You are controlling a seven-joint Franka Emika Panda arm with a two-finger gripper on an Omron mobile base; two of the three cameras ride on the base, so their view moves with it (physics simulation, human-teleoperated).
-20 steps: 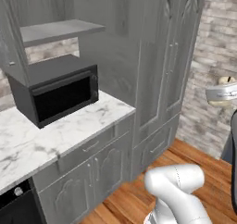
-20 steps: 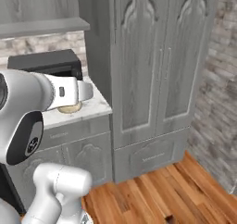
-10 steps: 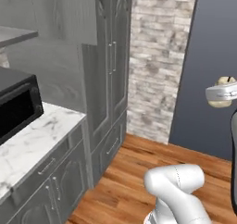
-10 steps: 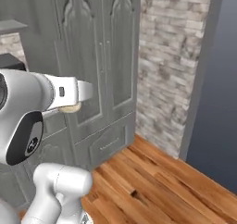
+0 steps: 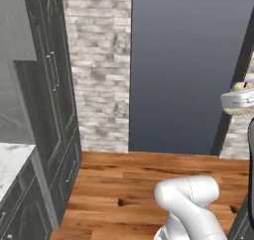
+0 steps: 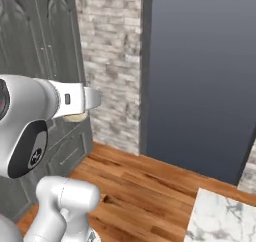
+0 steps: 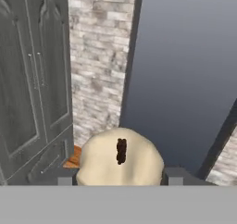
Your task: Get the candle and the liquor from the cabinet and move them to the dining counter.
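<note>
Candle first: the small squat tan-yellow candle (image 7: 120,163) sits at the bottom centre of the hand view, clamped between the two dark fingertips of the claw (image 7: 119,176), which is clenched on it from either side. In the left base view a sliver of it peeks above the white hand at the right edge (image 5: 242,86); in the right base view it shows just under the hand, left of centre (image 6: 75,117).

By my reading, the first half of the task is partly done: the candle is out and carried, not yet set down. A corner of white grey-veined marble desk (image 6: 225,217) lies at the lower right of the right base view; whether it is the dining counter I cannot tell. The liquor remains to be fetched.

Dark wick (image 7: 121,151) faces the hand camera, but the candle's axis seems to run roughly upright, across the claw's line of sight.
</note>
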